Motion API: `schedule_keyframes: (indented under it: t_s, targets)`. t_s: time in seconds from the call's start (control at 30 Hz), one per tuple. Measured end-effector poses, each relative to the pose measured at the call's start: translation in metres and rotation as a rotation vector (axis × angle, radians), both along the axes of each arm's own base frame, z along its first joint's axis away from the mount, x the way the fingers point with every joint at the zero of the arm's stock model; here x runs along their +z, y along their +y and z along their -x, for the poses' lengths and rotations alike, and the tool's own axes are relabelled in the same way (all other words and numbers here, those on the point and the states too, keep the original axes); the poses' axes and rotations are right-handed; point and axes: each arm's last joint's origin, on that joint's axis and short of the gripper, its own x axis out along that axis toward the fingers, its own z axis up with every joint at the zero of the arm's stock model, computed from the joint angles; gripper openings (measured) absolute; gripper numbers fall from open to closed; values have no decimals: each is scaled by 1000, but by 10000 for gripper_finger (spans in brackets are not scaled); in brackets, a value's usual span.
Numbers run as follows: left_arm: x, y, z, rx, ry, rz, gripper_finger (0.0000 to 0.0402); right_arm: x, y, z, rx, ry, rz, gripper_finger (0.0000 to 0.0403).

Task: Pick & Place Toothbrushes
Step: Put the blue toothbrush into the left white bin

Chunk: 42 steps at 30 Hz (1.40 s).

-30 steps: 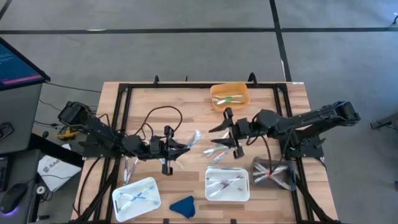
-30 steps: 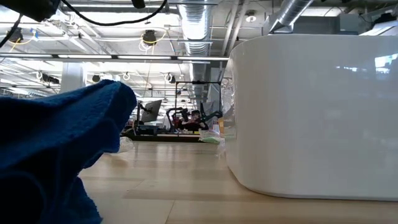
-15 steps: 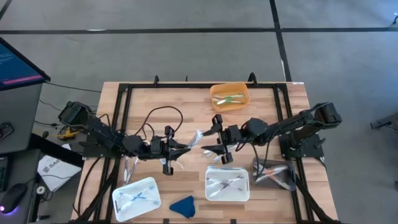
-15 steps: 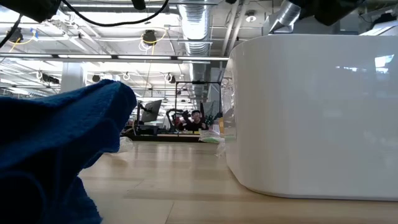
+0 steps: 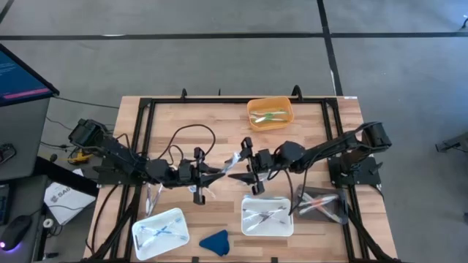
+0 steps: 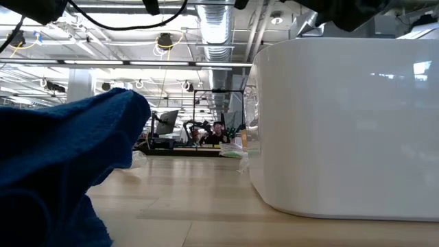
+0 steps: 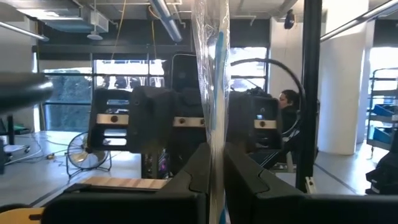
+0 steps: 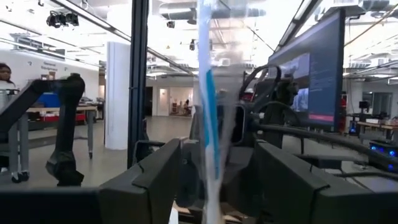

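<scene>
My left gripper [image 5: 221, 174] hovers over the middle of the table, shut on a toothbrush [image 5: 232, 159] in a clear wrapper with a blue stripe [image 7: 211, 74]. My right gripper [image 5: 241, 170] faces it from the right, open. In the right wrist view its fingers [image 8: 155, 168] stand on either side of the wrapped toothbrush [image 8: 210, 124] with a gap on each side, touching nothing. More toothbrushes lie in the trays. My left gripper pinches the wrapped toothbrush between its two fingers, at the wrapper's lower part [image 7: 215, 165]. The fingers come roughly level from the table's left and lie across the toothbrush. It stands up past the fingertips, lifted clear of the table.
An orange tray [image 5: 270, 114] with green toothbrushes sits at the far middle. A white tray [image 5: 267, 216] and a dark clear tray [image 5: 322, 205] stand at the near right. Another white tray [image 5: 160, 231] and a blue cloth lump [image 5: 214, 241] are at the near left. A black cable [image 5: 183, 139] loops behind the left arm.
My right gripper has moved toward the table's left and slightly down, up to the toothbrush that my left gripper holds, so its fingers now flank it. My left gripper and the toothbrush have kept still.
</scene>
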Motion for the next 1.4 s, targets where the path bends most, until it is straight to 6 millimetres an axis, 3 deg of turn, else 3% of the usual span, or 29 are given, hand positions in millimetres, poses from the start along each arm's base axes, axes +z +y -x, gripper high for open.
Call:
schedule_keyframes:
  t_s: [0.37, 1.03, 1.27, 1.4]
  targets:
    - [-2, 2, -1, 45, 24, 13, 13, -2, 0, -2, 7, 15, -17, 184]
    - [-5, 5, -2, 94, 56, 38, 13, -4, -1, -3, -1, 36, -21, 79]
    - [-5, 6, -2, 109, 60, 40, 50, -6, -2, -4, -10, 62, -18, 15]
    - [-3, 3, 0, 84, 52, 5, 65, -9, -5, -5, -2, 97, -32, 21]
